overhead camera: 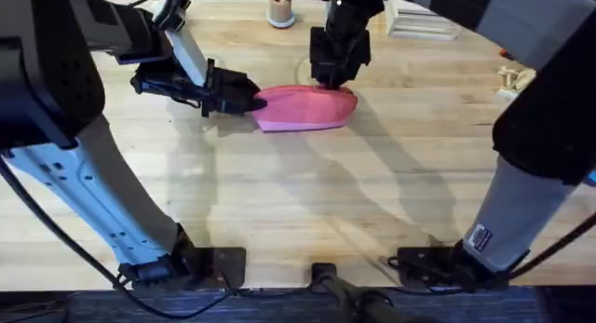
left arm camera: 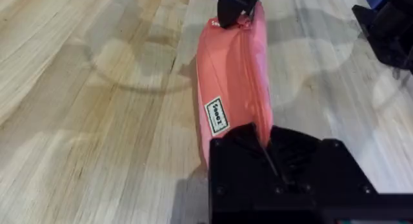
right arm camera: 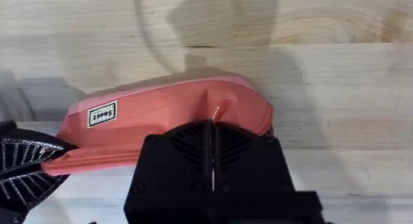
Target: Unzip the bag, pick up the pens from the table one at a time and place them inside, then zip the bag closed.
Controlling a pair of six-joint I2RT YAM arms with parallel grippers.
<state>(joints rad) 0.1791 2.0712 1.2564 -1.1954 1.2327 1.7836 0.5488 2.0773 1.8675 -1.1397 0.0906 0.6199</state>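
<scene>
Pink bag (overhead camera: pixel 307 109) held above table (overhead camera: pixel 307 202), zipper seemingly closed.

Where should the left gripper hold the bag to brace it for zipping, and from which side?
Probably the bag's narrow left end, approached level from the left along its long axis, where the left gripper sits now. The pouch is held above the table with the zipper line running end to end, so an end grip would resist the pull. The right gripper is at the far end.
</scene>
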